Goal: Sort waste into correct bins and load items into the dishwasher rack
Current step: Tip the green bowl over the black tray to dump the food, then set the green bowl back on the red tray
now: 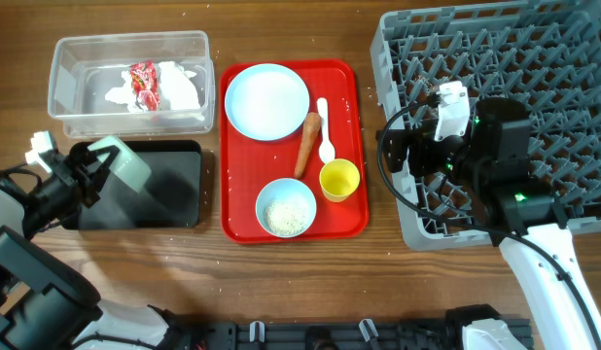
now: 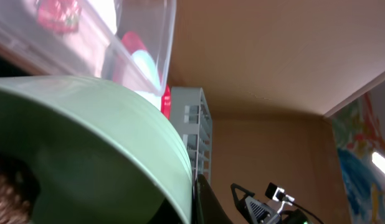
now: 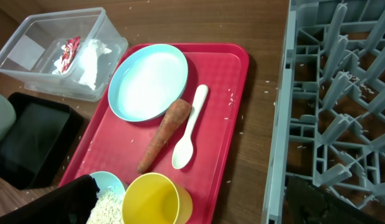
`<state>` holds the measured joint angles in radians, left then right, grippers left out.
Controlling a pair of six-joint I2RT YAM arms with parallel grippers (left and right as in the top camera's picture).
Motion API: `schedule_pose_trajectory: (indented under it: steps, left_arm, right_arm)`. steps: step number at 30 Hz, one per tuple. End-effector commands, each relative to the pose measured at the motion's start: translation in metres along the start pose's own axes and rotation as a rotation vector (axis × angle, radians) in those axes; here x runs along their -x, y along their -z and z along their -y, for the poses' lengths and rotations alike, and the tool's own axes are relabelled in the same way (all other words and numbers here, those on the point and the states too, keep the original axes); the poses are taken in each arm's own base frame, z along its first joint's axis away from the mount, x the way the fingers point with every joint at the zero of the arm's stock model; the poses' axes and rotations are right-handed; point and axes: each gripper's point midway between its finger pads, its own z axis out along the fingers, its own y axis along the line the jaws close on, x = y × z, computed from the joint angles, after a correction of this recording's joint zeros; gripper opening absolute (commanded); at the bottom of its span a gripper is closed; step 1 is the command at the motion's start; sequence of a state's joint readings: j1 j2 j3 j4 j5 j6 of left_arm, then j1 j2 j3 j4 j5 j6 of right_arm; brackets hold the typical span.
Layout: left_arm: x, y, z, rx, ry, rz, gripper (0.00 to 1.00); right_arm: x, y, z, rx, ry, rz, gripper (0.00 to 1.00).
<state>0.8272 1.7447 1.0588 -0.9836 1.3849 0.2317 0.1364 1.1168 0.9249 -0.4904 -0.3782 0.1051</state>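
The left gripper (image 1: 94, 167) pinches the rim of the pale green bowl (image 1: 131, 165), which is tipped on its side above the black tray (image 1: 174, 190). A blurred brown patch inside the bowl may be the brown food lump (image 2: 9, 186). The right gripper (image 1: 391, 148) hangs over the dishwasher rack (image 1: 573, 58), fingers spread wide and empty. The small red wrapper (image 1: 142, 82) and the crumpled napkin (image 1: 179, 86) lie in the clear tub (image 1: 67, 58).

Plate (image 1: 266, 101), cup (image 1: 339, 180), spoon (image 1: 324, 131) on tray (image 1: 245, 167) between tub (image 1: 130, 39) and rack (image 1: 563, 58)
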Motion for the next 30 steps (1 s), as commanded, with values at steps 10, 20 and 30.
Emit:
schedule_pose_trajectory:
  steps: [10,20,30]
  left_arm:
    - [0.022,0.019,-0.016,0.047,0.086,0.085,0.04]
    - [-0.004,-0.032,0.054,0.048,-0.213,-0.067,0.04]
    - [-0.099,-0.152,0.080,0.552,-0.794,-0.222,0.04]
  right_arm:
    - [0.007,0.001,-0.004,0.020,-0.022,0.013,1.00]
    - [0.009,0.001,-0.004,0.021,-0.020,0.019,1.00]
    - [0.008,0.001,-0.004,0.020,-0.021,0.017,1.00]
